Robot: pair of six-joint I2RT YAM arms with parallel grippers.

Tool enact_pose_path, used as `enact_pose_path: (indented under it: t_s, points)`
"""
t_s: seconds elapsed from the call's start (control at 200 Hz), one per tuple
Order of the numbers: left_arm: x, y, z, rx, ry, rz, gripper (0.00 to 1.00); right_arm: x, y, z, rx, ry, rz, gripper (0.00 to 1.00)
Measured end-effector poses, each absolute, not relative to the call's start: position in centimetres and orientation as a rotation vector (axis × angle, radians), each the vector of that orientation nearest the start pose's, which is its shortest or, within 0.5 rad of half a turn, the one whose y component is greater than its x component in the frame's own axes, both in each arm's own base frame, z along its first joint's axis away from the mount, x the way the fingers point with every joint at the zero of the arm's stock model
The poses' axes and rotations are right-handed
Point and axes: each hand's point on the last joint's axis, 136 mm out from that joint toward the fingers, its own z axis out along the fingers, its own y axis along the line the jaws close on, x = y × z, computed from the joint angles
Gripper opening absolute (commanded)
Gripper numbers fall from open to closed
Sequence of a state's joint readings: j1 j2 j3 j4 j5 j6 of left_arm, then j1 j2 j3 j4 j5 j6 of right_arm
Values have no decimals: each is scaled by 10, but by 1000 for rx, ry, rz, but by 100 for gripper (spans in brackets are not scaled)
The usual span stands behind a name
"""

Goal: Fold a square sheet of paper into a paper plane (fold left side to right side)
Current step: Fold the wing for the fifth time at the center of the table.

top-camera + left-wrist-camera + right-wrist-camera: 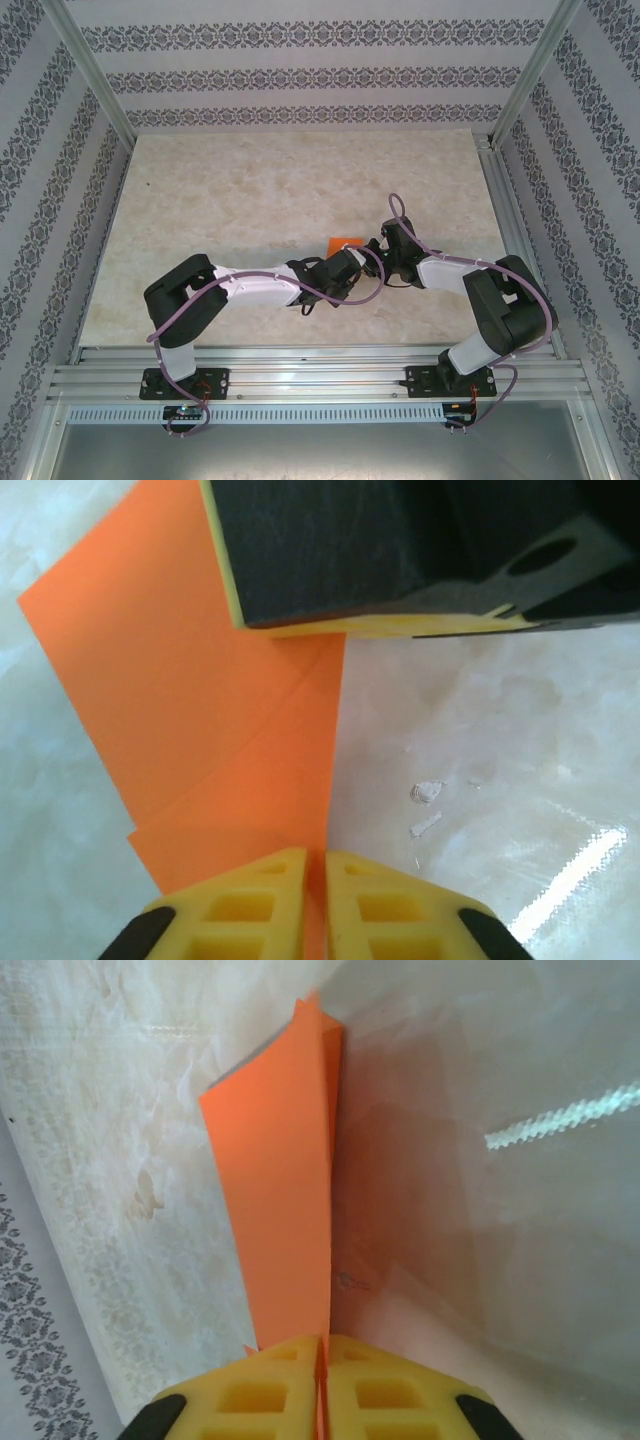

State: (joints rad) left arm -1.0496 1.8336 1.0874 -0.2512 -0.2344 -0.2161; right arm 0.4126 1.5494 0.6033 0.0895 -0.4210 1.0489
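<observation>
Overhead, paper: the folded orange paper (343,241) lies mid-table (250,200), between the two arm tips.
Overhead, grippers: the left gripper (350,264) and right gripper (386,250) meet at the paper; their jaws are too small to judge here.
Left wrist, gripper: the left gripper (315,858) is pinched on the paper's (200,680) near edge, with orange showing between its yellow fingers (250,905).
Left wrist, far end: the right gripper's black finger (350,550) overlaps the paper.
Right wrist, gripper: the right gripper (322,1348) is clamped on the paper (280,1190), which stands on edge, its layers splayed at the far tip.
</observation>
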Motion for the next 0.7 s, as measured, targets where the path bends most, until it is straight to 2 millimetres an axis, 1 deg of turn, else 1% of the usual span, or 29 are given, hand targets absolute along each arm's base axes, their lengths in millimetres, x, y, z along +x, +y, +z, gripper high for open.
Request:
enact_pose_path:
  t_s: [0.04, 0.21, 0.27, 0.345, 0.44, 0.525, 0.565, 0.654, 0.699]
  points:
    - [254, -362, 42, 948, 2358, -199, 7, 299, 207, 39, 634, 2606, 1085, 17]
    - [253, -363, 41, 955, 2358, -205, 4, 298, 205, 38, 632, 2617, 1074, 33]
    - [252, -364, 41, 956, 2360, -214, 3, 298, 201, 39, 629, 2617, 1064, 39]
    - [252, -363, 39, 959, 2369, -222, 1, 300, 194, 47, 613, 2597, 1061, 45]
    - [251, -360, 34, 954, 2398, -257, 0, 308, 177, 67, 597, 2532, 1056, 49]
    - [255, -353, 27, 921, 2430, -303, 0, 316, 161, 83, 582, 2472, 1044, 49]
    - [257, -348, 24, 901, 2449, -327, 0, 319, 154, 88, 566, 2451, 1036, 46]
    - [261, -336, 21, 841, 2485, -405, 0, 322, 144, 89, 555, 2439, 1022, 36]
    - [264, -332, 23, 803, 2494, -453, 0, 323, 142, 86, 543, 2445, 1029, 35]
